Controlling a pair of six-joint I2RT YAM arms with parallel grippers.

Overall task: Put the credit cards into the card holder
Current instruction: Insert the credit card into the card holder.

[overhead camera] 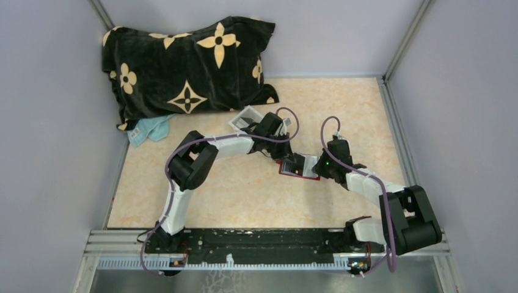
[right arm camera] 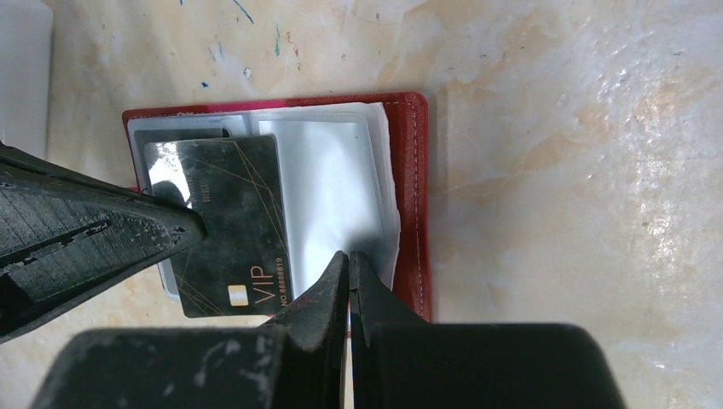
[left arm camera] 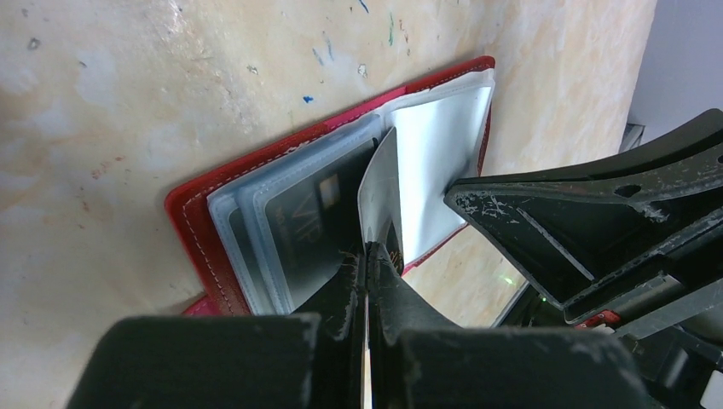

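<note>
1. left gripper [left arm camera: 368, 256]: fingers pressed together, tips at the card holder's [right arm camera: 418, 170] edge holding the dark vip card tilted up.
2. right gripper [right arm camera: 348, 260]: fingers closed together, tips against the holder's sleeves.
3. dark vip card [right arm camera: 239, 213]: held tilted up by the left gripper, over the holder's sleeves.
4. card holder: open, flat on the table [right arm camera: 554, 170], both grippers over it.

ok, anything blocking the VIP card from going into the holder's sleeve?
No foreign object. The VIP card is over the clear sleeves of the card holder, with the left hand at it. The card stands tilted up at the left fingertips; whether a pocket mouth is open, I cannot tell.
</note>
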